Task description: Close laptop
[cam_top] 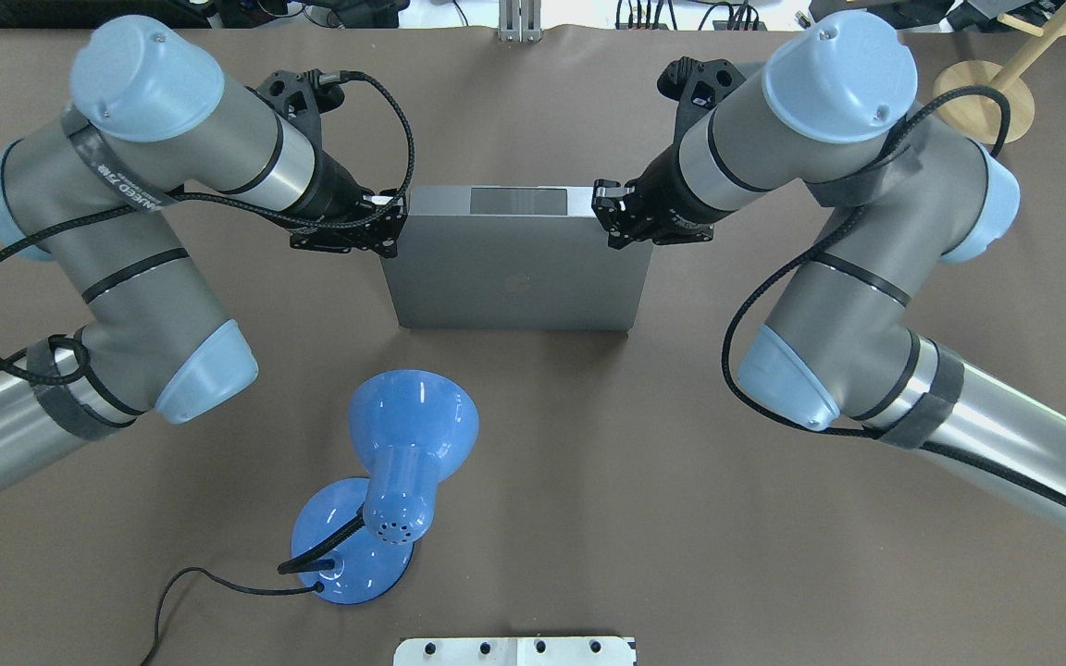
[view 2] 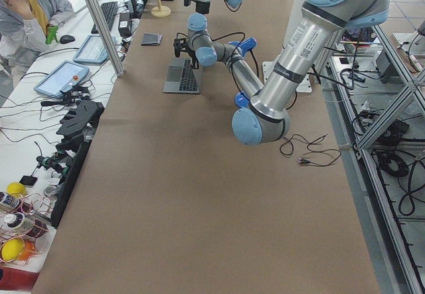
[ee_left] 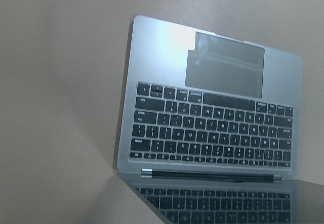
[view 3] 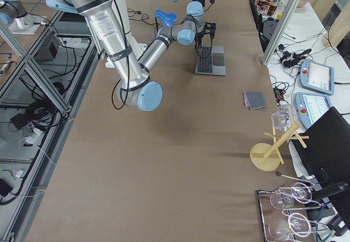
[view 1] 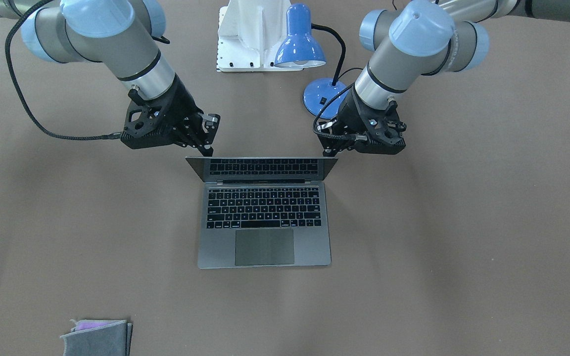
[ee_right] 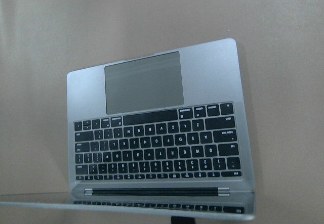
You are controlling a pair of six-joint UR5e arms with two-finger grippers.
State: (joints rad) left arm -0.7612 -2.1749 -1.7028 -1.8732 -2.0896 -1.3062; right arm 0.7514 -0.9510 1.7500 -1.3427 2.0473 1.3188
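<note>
My left claw [view 1: 332, 151] and right claw [view 1: 207, 148] sit at the top lid corners of the laptop [view 1: 264, 237], mid-counter. I cannot tell if either claw is apart or together.

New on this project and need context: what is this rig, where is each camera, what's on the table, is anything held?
Two robot arms with two-finger grippers work at a table. The left gripper and right gripper sit at the top lid corners of the open laptop; whether they grip it is unclear. Cameras: one facing the robot, one over its shoulders, one at each table end, and one on each wrist, looking at the keyboard. Also there: a blue desk lamp and a folded grey cloth.
</note>
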